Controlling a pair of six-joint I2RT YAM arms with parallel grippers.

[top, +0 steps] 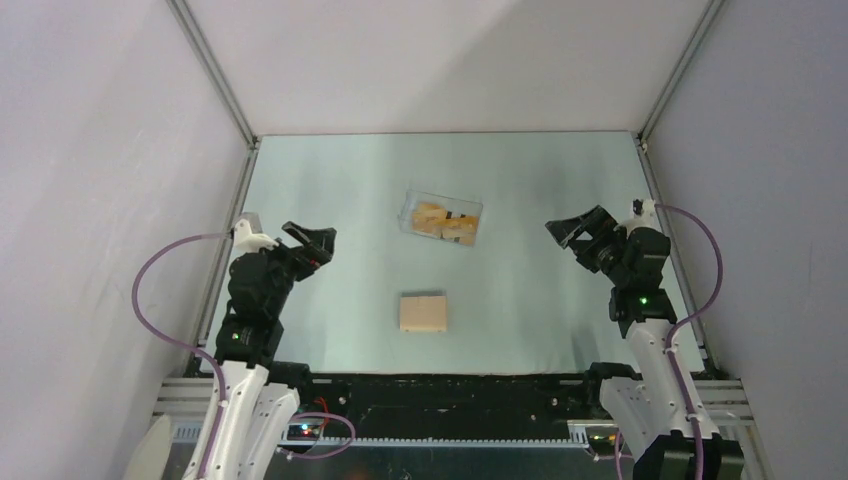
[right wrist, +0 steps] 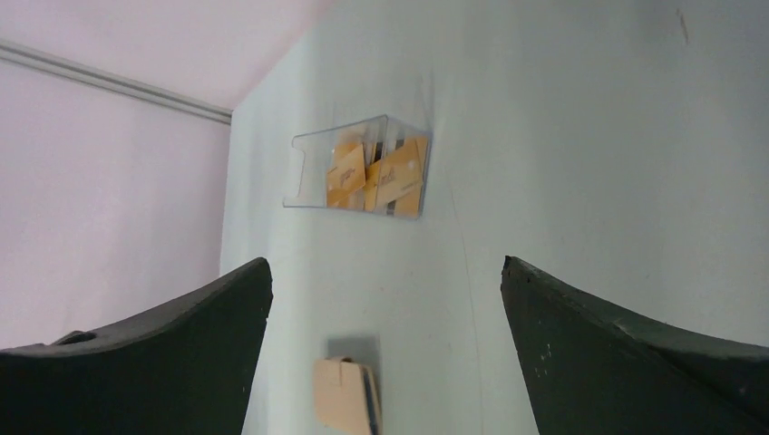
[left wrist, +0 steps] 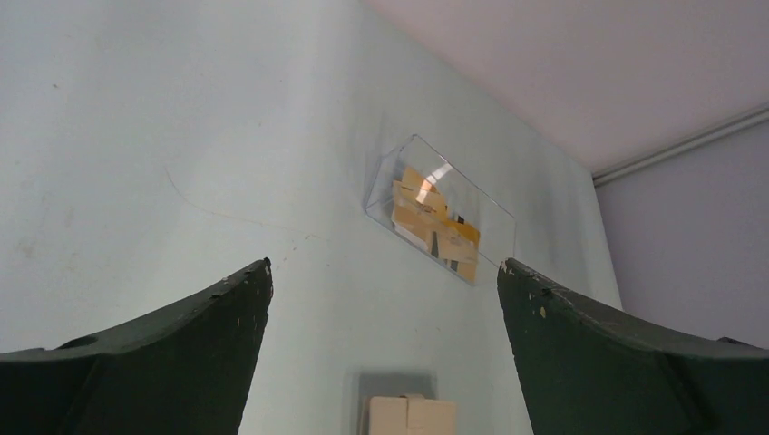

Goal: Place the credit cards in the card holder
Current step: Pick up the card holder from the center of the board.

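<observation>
My left gripper (top: 316,242) hung spread, holding nothing. The card holder (top: 422,312) lay ahead between its jaws, well apart from the clear tray (top: 410,207) beyond, which held the credit cards (top: 445,222). My right gripper (top: 578,228) also gaped wide, well apart from both.

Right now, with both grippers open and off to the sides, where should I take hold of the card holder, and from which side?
The card holder lies flat, folded shut, apart from the clear tray. Come straight down with the jaws astride two opposite edges; its broad face offers no grip. The right wrist view shows a darker seam along one edge, probably the opening, so the right gripper looks better placed.
</observation>
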